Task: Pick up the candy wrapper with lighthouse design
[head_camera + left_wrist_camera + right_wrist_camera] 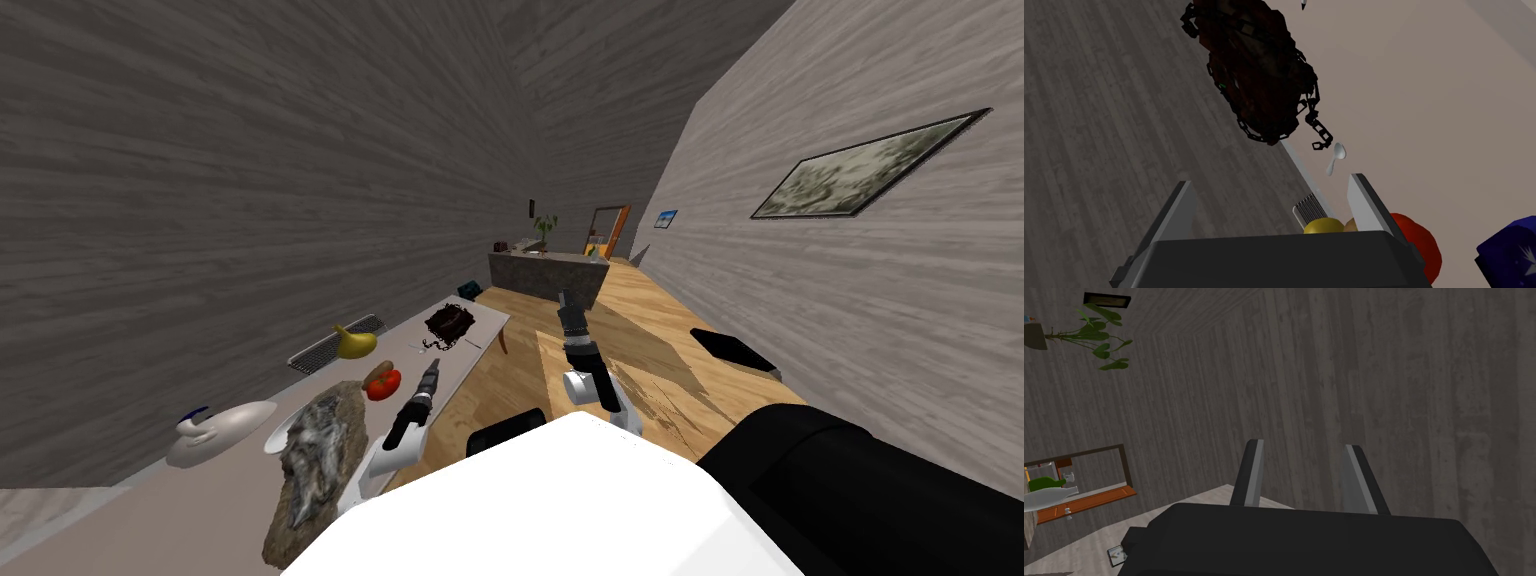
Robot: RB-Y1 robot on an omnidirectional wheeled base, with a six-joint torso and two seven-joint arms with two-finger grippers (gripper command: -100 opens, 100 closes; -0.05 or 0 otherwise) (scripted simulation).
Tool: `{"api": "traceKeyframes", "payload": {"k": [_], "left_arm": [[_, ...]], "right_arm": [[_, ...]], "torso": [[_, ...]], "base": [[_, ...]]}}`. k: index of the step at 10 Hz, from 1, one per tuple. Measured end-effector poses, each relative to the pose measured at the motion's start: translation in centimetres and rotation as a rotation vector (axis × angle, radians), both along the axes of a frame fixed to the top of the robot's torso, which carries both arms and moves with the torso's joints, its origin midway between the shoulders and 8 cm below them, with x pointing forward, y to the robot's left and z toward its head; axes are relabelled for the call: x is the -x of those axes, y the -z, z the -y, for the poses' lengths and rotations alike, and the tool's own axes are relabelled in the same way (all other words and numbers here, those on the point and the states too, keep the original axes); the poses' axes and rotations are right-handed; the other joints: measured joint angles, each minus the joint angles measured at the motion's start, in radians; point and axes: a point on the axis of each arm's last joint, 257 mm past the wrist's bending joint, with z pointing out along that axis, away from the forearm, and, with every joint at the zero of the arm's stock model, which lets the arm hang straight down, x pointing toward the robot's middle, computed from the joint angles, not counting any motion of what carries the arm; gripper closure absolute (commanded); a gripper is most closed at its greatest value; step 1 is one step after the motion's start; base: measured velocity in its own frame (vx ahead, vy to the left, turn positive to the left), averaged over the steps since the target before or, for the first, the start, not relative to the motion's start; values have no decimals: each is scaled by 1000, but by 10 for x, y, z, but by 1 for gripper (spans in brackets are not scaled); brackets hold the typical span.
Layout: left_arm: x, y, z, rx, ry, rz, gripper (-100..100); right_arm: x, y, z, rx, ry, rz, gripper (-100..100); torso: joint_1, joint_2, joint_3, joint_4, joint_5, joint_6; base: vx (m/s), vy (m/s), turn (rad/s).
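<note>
candy wrapper (312, 458), taken to be the dark-blue item with a white design, lies on the pale table (200, 520), near the left gripper (432, 370); its lighthouse print cannot be made out. left gripper's blade fingers stand spread and empty over the table, a glossy red tomato (383, 384) just beside them. ahead lie a dark bag edged in chain links (1249, 70) and a small spoon (1336, 156). right gripper (1303, 444) hangs unclenched, holding nothing.
</note>
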Motion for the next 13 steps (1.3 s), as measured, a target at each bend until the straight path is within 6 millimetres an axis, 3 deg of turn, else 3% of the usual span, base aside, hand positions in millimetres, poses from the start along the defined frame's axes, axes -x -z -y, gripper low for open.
{"api": "traceKeyframes", "payload": {"k": [7, 13], "left_arm": [[16, 68, -20, -19, -55, -253, -100], [30, 108, -44, -25, -95, -431, -100]], "right_arm": [[0, 0, 0, 0, 0, 0, 0], [0, 0, 0, 0, 0, 0, 0]], "torso": [[1, 0, 0, 0, 0, -1], [2, -1, 0, 0, 0, -1]], "base": [[-23, 15, -90], [-20, 28, -80]]}}
